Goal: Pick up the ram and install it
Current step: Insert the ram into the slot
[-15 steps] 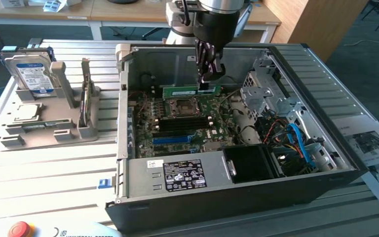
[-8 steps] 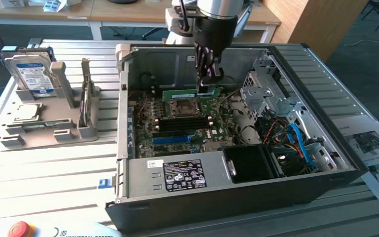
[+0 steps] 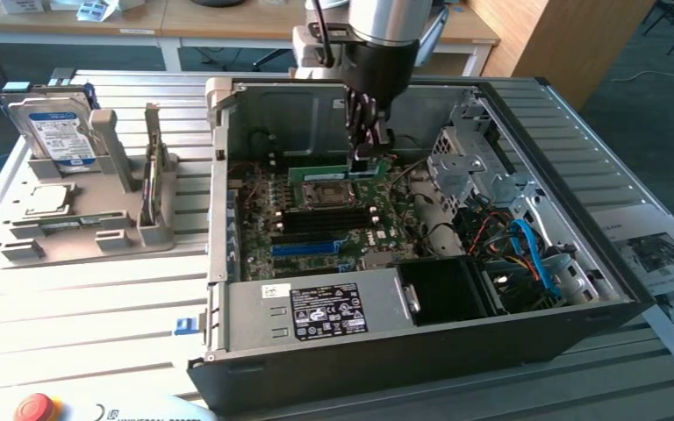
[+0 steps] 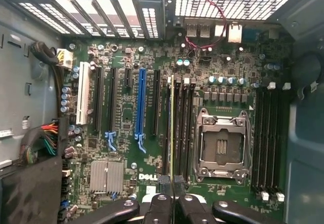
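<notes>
One ram [image 4: 172, 125] in gripper [image 4: 173, 184], edge-down, long axis along memory slots [image 4: 184, 127].

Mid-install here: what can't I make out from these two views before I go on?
- Whether the ram is seated: the wrist view sees it edge-on, and in the exterior view the tool covers part of it.
- Which of the slots it lines up with: too small in the exterior view.
- The near end of the ram's slot: hidden by the tool's fingers in the wrist view.
</notes>
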Motion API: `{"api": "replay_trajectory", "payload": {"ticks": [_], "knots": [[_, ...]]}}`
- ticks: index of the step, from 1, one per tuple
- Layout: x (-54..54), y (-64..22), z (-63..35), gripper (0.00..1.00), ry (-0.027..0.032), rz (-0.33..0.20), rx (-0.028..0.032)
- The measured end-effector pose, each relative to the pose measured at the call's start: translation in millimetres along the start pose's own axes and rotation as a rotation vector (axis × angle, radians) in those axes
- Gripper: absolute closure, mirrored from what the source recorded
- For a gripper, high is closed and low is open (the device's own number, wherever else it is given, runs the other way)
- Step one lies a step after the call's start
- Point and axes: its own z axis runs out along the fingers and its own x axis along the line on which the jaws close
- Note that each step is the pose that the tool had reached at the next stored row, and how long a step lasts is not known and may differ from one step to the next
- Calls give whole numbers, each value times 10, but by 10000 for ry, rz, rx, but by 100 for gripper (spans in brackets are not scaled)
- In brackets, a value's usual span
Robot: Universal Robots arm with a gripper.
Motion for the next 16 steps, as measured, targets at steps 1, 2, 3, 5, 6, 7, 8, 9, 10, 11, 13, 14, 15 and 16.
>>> {"api": "replay_trajectory", "payload": {"ticks": [1, 2, 3, 5, 6, 7, 8, 9, 10, 11, 13, 14, 15, 16], "knots": [[-1, 1, 15, 88, -1, 1, 0], [-1, 2, 29, 88, -1, 1, 0], [-2, 2, 44, 88, -2, 1, 0], [-3, 4, 76, 88, -1, 1, 0], [-4, 5, 93, 88, -1, 2, 0], [-4, 5, 110, 88, -1, 2, 0], [-5, 6, 125, 88, -1, 2, 0], [-5, 7, 140, 88, -1, 2, 0], [-6, 8, 155, 88, 0, 2, 0], [-6, 9, 168, 88, 0, 2, 0], [-8, 11, 197, 88, -1, 3, 0], [-8, 12, 212, 88, 0, 3, 0], [-9, 14, 227, 88, -1, 4, 0], [-10, 15, 243, 88, -1, 4, 0]]}}
